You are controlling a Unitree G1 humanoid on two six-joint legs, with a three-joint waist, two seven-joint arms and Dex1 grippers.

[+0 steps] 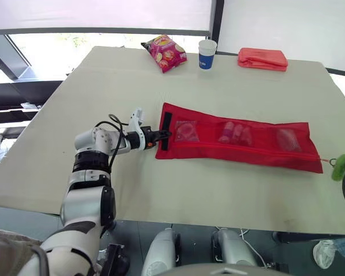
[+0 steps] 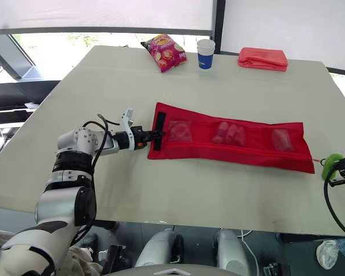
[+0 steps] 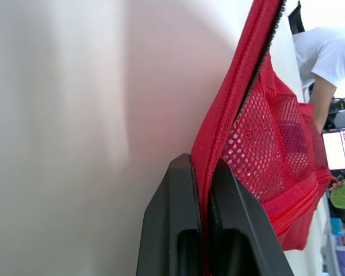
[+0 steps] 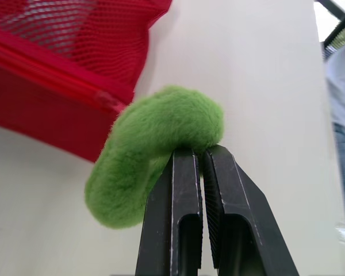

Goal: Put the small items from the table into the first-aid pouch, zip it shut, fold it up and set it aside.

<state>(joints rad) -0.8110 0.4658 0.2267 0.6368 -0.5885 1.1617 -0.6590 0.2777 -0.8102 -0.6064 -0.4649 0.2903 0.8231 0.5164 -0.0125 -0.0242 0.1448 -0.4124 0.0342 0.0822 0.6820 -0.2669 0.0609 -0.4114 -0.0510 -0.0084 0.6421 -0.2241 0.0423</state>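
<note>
The red first-aid pouch (image 1: pixel 241 144) lies flat and unfolded across the table, with small pink items showing through its mesh pockets. At its left end my left gripper (image 1: pixel 159 136) is shut on the pouch's edge; the left wrist view shows the red fabric (image 3: pixel 230 103) pinched between the black fingers (image 3: pixel 172 230). At the pouch's right end a fuzzy green zipper pull (image 4: pixel 155 144) hangs off the zip. My right gripper (image 2: pixel 338 168) is shut on this green pull, just past the pouch's right corner near the table's right edge.
At the back of the table (image 1: pixel 103 92) lie a pink snack bag (image 1: pixel 164 53), a blue-and-white paper cup (image 1: pixel 207 54) and a folded red cloth (image 1: pixel 263 58). A person in a white shirt (image 3: pixel 328 54) stands beyond the table.
</note>
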